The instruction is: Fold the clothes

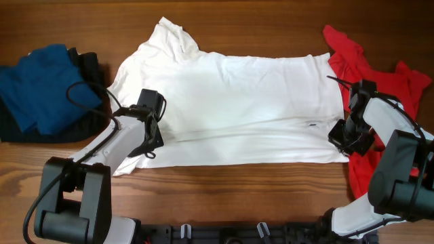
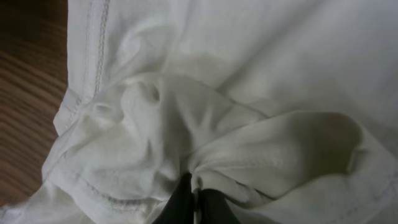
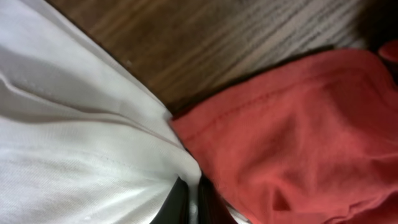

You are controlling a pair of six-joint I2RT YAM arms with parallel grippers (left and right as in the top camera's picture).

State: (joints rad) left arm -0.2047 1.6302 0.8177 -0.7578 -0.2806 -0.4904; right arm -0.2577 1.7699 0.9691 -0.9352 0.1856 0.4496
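Observation:
A large white T-shirt (image 1: 230, 102) lies spread sideways across the table's middle, its print hidden. My left gripper (image 1: 150, 144) is shut on a bunch of its cloth at the left lower edge near the sleeve; the left wrist view shows the dark fingers (image 2: 194, 202) pinching white folds (image 2: 186, 124). My right gripper (image 1: 347, 139) is shut on the shirt's right edge; the right wrist view shows the fingers (image 3: 189, 199) clamping white cloth (image 3: 74, 162) beside a red garment (image 3: 298, 130). The red garment (image 1: 356, 68) lies at the right. A blue garment (image 1: 41, 85) lies on a black one (image 1: 88, 68) at the left.
Bare brown wooden table (image 1: 271, 20) shows behind the shirt and along the front (image 1: 237, 190). The arm bases stand at the front edge.

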